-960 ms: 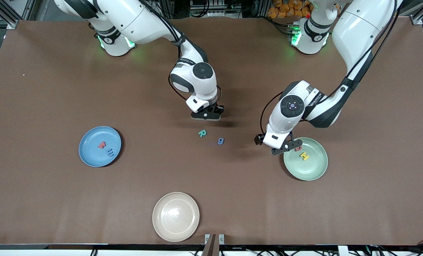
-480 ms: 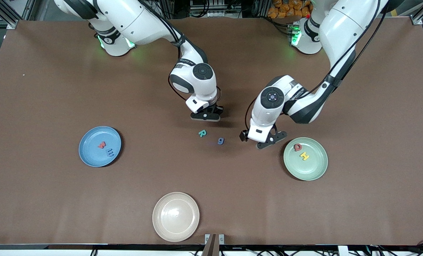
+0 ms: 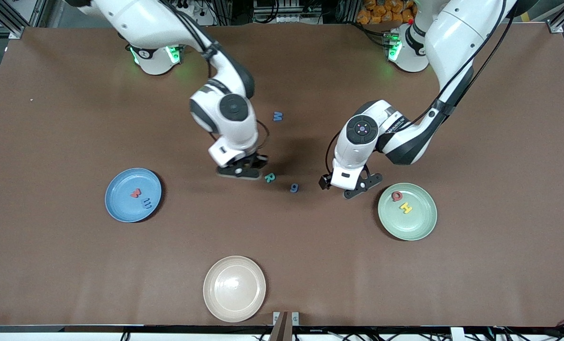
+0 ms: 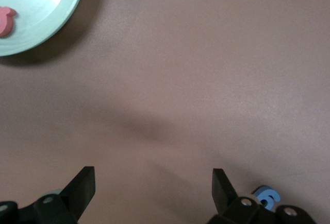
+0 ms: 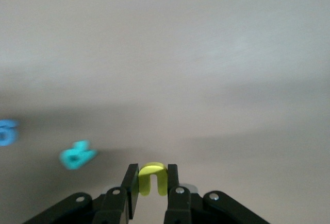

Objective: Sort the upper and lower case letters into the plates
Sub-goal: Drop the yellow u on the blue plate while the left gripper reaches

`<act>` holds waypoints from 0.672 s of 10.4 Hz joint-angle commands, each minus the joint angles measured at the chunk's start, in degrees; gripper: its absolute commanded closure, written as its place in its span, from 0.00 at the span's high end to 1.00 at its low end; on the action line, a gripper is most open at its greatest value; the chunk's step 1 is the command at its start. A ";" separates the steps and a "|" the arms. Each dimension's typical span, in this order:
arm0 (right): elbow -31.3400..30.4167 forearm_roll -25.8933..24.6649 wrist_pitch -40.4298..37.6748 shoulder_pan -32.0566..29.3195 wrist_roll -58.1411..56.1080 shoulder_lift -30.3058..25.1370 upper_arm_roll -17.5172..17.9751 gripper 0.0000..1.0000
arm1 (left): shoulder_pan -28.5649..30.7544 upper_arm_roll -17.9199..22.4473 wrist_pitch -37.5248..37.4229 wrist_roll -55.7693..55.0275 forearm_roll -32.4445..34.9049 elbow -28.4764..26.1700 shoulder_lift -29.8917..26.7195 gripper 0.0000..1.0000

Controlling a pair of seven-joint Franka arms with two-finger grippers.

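The right gripper (image 5: 152, 183) is pinching a yellow letter (image 5: 151, 176) above mid-tabletop. The left gripper (image 3: 356, 185), fingers spread, is hovering empty beside the green plate (image 3: 419, 227). Each plate, green and blue (image 3: 118, 208), is holding two letters; R (image 3: 269, 177), g (image 3: 294, 188) and M (image 3: 277, 116) are waiting mid-tabletop.

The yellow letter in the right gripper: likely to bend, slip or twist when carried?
The right gripper is shut on the yellow letter, a small u that keeps its shape, so it is probably stiff. It looks tiny and light. Its whole width is pinched, so it probably won't twist.
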 commanded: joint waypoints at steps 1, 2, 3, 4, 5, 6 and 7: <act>-3.92 3.13 -4.21 -6.69 -13.97 -4.00 -3.90 0.00 | -3.54 0.05 -0.69 -5.22 0.76 0.59 -0.04 1.00; -4.18 3.93 -5.19 -7.57 -18.90 -4.01 -7.59 0.00 | -5.30 0.14 -0.60 -7.59 1.11 0.85 -0.04 1.00; -4.80 4.64 -5.20 -8.10 -23.04 -4.09 -10.94 0.00 | -6.79 0.14 -0.60 -8.66 1.12 1.46 0.05 1.00; -4.89 8.30 -5.20 -8.63 -26.30 -4.01 -14.19 0.00 | -8.38 0.14 -0.60 -9.54 1.12 2.60 0.40 1.00; -5.15 10.51 -5.11 -8.72 -31.46 -3.75 -17.61 0.00 | -10.83 0.32 -0.60 -9.98 0.59 4.87 2.05 1.00; -5.68 11.66 -4.59 -8.90 -36.21 -3.48 -20.43 0.00 | -12.33 1.01 -0.69 -12.86 0.94 6.11 2.94 1.00; -5.77 12.80 -4.49 -9.07 -38.09 -3.31 -21.85 0.07 | -13.57 1.19 -0.60 -14.02 0.85 6.21 3.04 1.00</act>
